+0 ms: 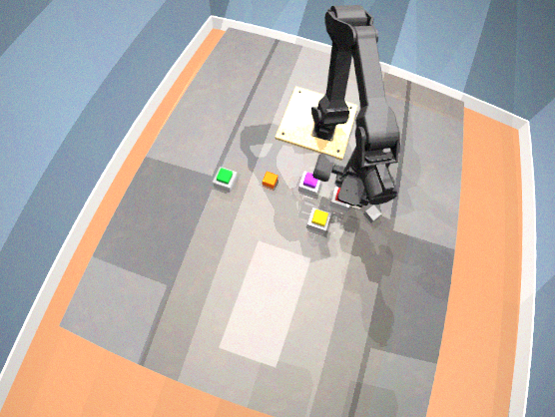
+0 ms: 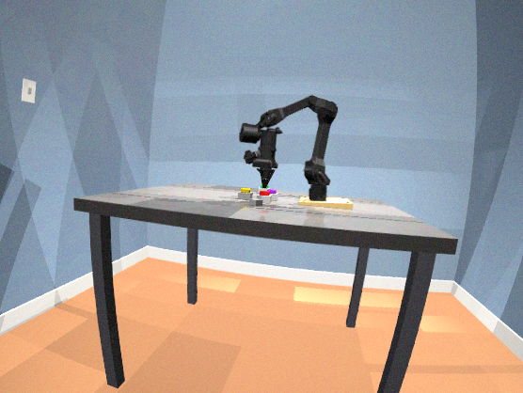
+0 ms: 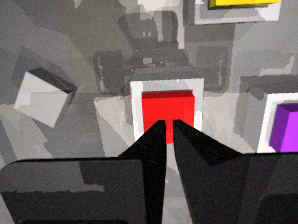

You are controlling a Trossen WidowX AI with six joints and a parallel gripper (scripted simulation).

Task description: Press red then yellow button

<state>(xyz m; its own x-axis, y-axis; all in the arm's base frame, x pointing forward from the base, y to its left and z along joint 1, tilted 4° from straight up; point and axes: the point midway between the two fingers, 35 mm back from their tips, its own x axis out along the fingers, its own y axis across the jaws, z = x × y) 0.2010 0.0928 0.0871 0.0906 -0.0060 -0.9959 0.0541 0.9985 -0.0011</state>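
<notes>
The red button (image 1: 338, 194) (image 2: 264, 193) (image 3: 167, 107) sits in a white housing, partly hidden by the arm in the top view. Its cap stands up above the housing. My gripper (image 2: 265, 186) (image 3: 168, 127) is shut and empty, pointing down. In the wrist view its tips overlap the near half of the red cap; in the exterior view they end slightly above it, with no contact visible. The yellow button (image 1: 319, 217) (image 2: 245, 190) (image 3: 243, 2) stands close by, its cap raised, with nothing on it.
A purple button (image 1: 310, 180) (image 3: 287, 130) is beside the red one. A light grey block (image 1: 373, 213) (image 2: 256, 202) (image 3: 42, 97) lies on its other side. An orange block (image 1: 270, 180) and a green button (image 1: 225, 176) are farther left in the top view.
</notes>
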